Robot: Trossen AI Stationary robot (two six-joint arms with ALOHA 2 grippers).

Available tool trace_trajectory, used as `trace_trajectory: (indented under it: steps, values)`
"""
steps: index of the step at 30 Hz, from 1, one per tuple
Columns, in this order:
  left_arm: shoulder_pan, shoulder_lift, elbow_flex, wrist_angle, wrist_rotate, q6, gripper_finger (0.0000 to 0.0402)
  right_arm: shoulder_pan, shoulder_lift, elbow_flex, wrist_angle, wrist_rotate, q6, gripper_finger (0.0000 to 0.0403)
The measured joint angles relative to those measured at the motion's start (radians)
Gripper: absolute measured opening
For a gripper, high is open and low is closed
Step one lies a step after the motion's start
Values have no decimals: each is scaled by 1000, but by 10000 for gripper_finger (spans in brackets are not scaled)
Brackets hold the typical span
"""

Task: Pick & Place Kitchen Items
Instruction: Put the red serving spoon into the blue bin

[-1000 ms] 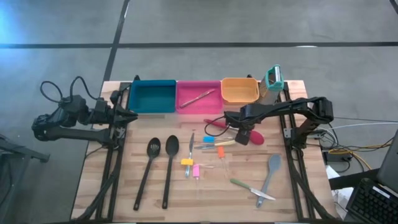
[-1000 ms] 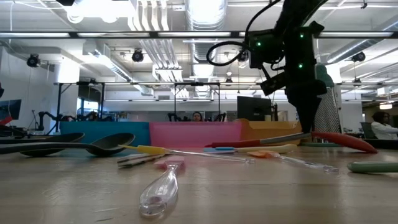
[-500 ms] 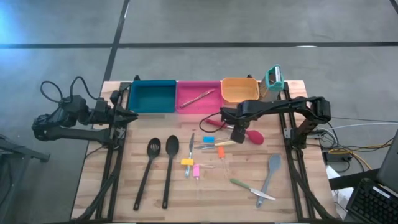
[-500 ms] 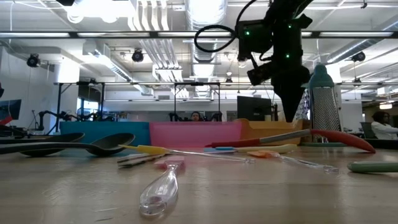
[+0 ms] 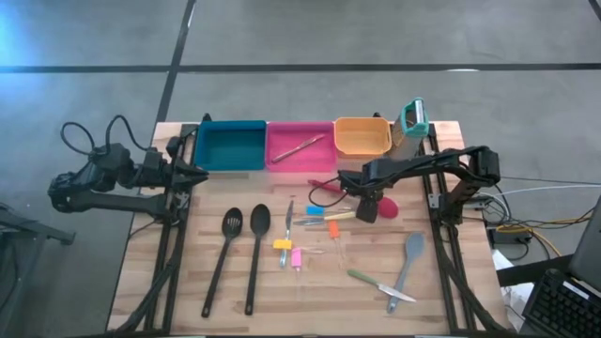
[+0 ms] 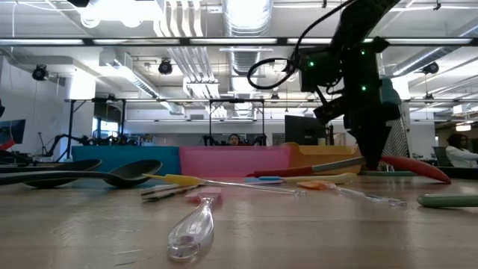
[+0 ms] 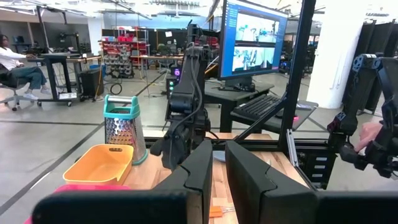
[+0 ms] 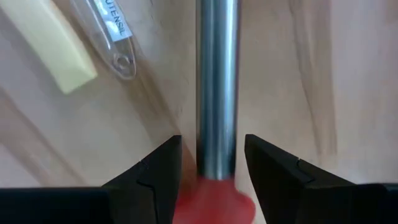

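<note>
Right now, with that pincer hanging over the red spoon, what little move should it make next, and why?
Probably close. The right pincer is open, its fingers on either side of the red-headed spoon's metal handle, just above the red head, down at the table. Nothing is gripped yet, so shutting on the handle looks like the step before lifting. The left pincer waits at the table's left edge.

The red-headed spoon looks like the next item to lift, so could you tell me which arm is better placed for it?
The right. Its gripper is open, straddling the red-headed spoon at its metal handle. The left gripper waits at the table's far left edge.
</note>
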Motion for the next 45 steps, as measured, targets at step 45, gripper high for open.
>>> trace_trajectory:
  steps: [45]
  values:
    - [0,0,0,0,0,0,49,39,-465,-57,107,81,-73,60]
